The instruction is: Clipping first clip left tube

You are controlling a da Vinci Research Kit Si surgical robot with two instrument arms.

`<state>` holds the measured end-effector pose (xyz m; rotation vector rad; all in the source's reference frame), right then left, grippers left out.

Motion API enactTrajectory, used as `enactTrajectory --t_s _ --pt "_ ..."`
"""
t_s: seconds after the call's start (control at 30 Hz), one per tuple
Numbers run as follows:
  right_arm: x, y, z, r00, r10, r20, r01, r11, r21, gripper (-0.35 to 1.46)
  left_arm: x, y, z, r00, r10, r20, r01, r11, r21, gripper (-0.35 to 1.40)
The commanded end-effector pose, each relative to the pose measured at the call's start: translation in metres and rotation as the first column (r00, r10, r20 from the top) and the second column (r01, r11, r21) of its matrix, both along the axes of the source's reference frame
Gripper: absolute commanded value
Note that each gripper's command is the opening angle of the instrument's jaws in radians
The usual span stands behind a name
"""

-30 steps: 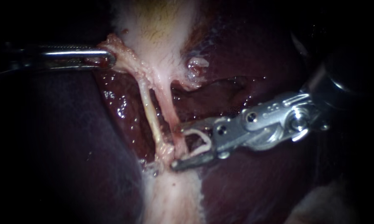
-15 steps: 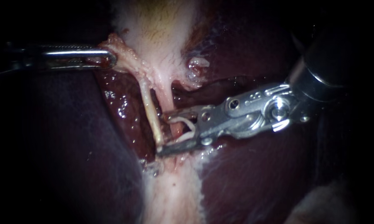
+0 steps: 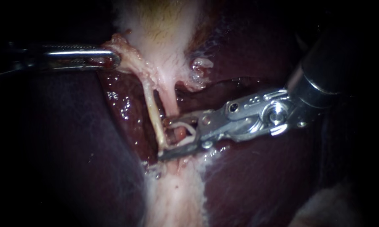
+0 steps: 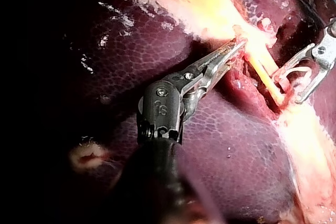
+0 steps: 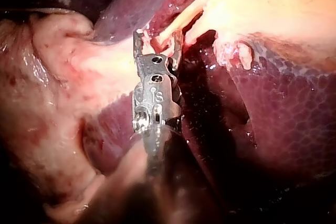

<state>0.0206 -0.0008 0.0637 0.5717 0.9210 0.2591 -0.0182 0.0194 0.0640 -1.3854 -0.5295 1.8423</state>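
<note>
My left instrument [image 3: 110, 59] reaches in from the left, its jaws shut on the pale tissue at the gallbladder [image 3: 160, 25] neck and holding it leftward. Below the neck run two tubes: the thin yellowish left tube [image 3: 153, 110] and the pinker right tube [image 3: 169, 103]. My right instrument [image 3: 164, 138] has open jaws carrying a white clip [image 3: 186, 128]. The right tube shows between them behind the clip, and their tips reach the left tube. In the right wrist view a pale tube [image 5: 181, 18] runs in between the jaws [image 5: 157, 38]. The left wrist view shows my left instrument [image 4: 231, 53] gripping.
Dark wet liver [image 3: 72, 138] lies on both sides of the tubes. A pale band of tissue [image 3: 175, 197] continues below the jaws. A small whitish nub [image 3: 200, 65] sits on the liver to the right of the neck.
My right instrument has advanced leftward and slightly upward, bringing its open jaws and clip across the right tube until the tips reach the left tube. The left instrument's hold is unchanged.
</note>
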Motion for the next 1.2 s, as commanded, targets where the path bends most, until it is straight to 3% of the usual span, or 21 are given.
enactTrajectory --t_s 0.03,0.33,0.7,1.2 --pt "0.0 0.0 0.0002 1.0 -0.002 0.004 0.002 1.0 0.003 0.49 0.0 0.0 0.0001 1.0 0.001 0.001 -0.001 1.0 0.001 -0.35" --pt "-0.0003 -0.0003 0.0028 0.9994 -0.016 0.029 0.017 1.0 -0.009 0.49 0.0001 -0.0001 -0.0005 1.0 -0.003 0.005 0.003 1.0 0.001 -0.35" --pt "-0.0004 0.0007 0.0053 0.9993 -0.023 0.03 0.024 1.0 -0.008 0.49 -0.0001 -0.0002 -0.0007 1.0 -0.002 0.006 0.002 1.0 0.002 -0.35" --pt "0.0032 0.0004 0.0067 0.9973 -0.042 -0.06 0.041 0.999 -0.006 0.5 -0.0003 -0.0002 -0.0008 1.0 -0.005 0.008 0.005 1.0 0.001 -0.35"
